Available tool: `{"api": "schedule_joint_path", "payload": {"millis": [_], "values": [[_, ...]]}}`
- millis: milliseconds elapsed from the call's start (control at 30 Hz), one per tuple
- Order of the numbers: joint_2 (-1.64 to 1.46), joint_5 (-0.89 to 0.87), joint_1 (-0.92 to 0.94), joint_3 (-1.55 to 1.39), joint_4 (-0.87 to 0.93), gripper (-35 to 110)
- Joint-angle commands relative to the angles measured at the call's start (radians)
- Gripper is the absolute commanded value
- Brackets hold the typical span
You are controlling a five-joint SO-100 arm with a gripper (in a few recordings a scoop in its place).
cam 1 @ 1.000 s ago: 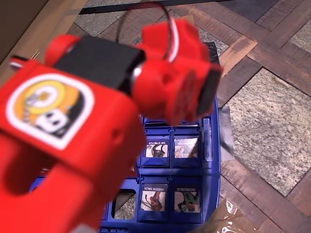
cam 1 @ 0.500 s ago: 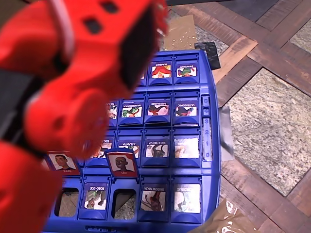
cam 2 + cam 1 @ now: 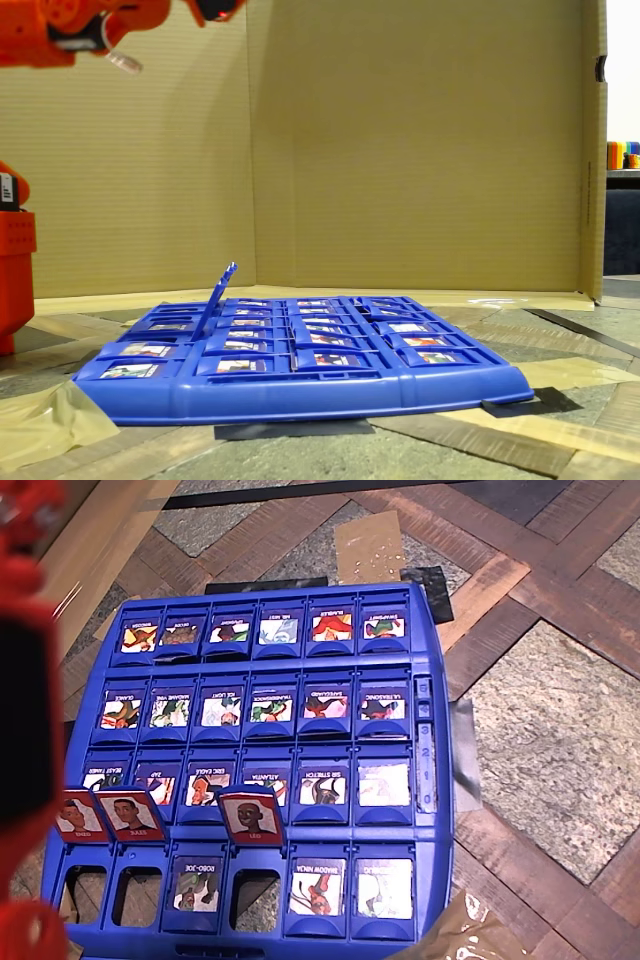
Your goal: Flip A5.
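Note:
Three red portrait tiles stand upright in the front row of the blue game board (image 3: 440,820): two black-haired men (image 3: 80,817) (image 3: 131,816) and "LEO" (image 3: 250,816). No "RAPHAEL" face shows, so I cannot tell which flat tile is A5. Two flat front-row tiles carry green figures, "ROBO-JOE" (image 3: 200,886) and a pale one at the right end (image 3: 385,888). In the fixed view the raised tiles (image 3: 218,293) show edge-on. My arm (image 3: 22,730) is a red blur at the overhead view's left edge, and it is high at the fixed view's top left (image 3: 90,28). Its jaws are unclear.
The board lies on a patchwork floor mat with tape and a dark patch (image 3: 428,588) behind it. A cardboard wall (image 3: 420,150) backs the scene. The arm's base (image 3: 14,260) stands left of the board. Three front-row slots (image 3: 256,898) under the raised tiles are open holes.
The arm covered most of the board a second ago and has swung off to the left, uncovering it. The red tiles that showed half a second ago have not moved.

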State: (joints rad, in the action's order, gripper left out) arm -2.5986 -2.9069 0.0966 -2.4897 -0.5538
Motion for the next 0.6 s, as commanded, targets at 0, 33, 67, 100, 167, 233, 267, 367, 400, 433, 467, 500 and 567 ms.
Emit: {"api": "schedule_joint_path", "payload": {"millis": [0, 33, 67, 100, 167, 233, 267, 367, 400, 433, 467, 500, 567], "values": [[-0.124, -0.006, -0.041, -0.11, -0.195, 0], [-0.155, -0.006, -0.052, -0.146, -0.236, 0], [-0.184, -0.006, -0.063, -0.178, -0.284, 0], [-0.212, -0.008, -0.072, -0.212, -0.334, 0], [-0.265, -0.008, -0.091, -0.27, -0.434, 0], [-0.311, -0.011, -0.104, -0.324, -0.541, 0], [-0.333, -0.012, -0.107, -0.348, -0.597, 0], [-0.387, -0.012, -0.112, -0.414, -0.756, 0], [-0.403, -0.012, -0.112, -0.436, -0.802, 0], [-0.42, -0.012, -0.11, -0.457, -0.848, 0], [-0.434, -0.012, -0.11, -0.477, -0.9, 0], [-0.451, -0.012, -0.115, -0.495, -0.951, 0], [-0.476, -0.015, -0.118, -0.528, -1.026, 0]]}}
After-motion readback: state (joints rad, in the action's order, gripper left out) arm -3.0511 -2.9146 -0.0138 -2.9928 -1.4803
